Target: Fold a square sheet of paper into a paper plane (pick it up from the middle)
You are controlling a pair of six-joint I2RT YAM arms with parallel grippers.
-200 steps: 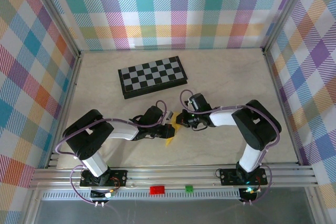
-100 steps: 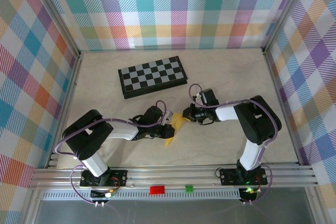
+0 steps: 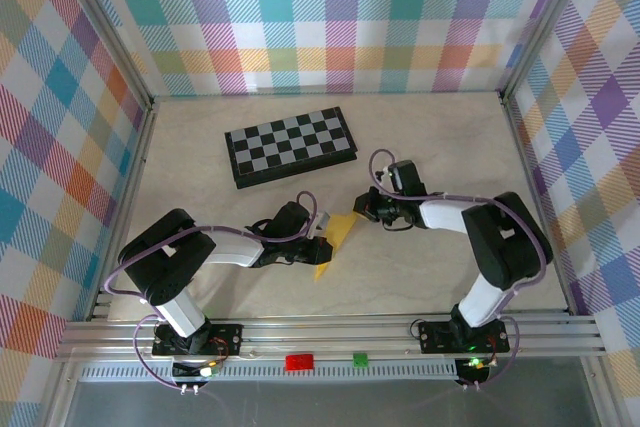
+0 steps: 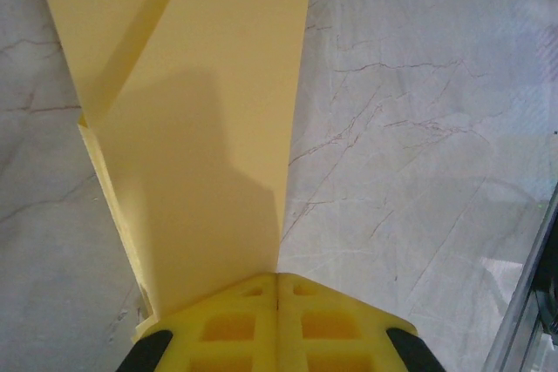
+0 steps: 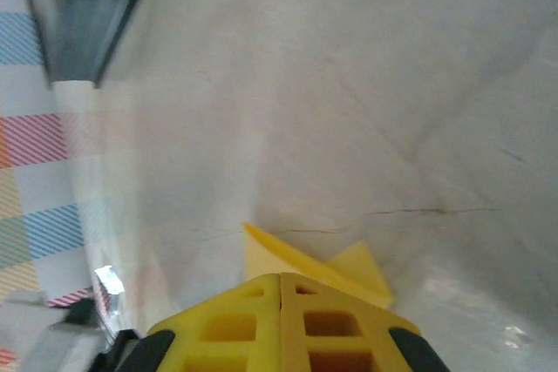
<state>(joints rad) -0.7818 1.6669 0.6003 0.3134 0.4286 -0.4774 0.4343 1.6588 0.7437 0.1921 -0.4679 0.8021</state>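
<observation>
The right gripper (image 3: 366, 211) has drawn away from the left gripper (image 3: 320, 245), its shut fingers moving along the yellow sheet (image 3: 340, 233). Only the left gripper is clamped on it; the right one's stroke likely sets the crease.

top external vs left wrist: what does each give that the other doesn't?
Top external: the chessboard at the back, and the right gripper shut at the far end of the yellow paper. Left wrist: the paper's diagonal fold and the layered edge on its left, seen close up. Both: the paper held in the shut left gripper.
</observation>
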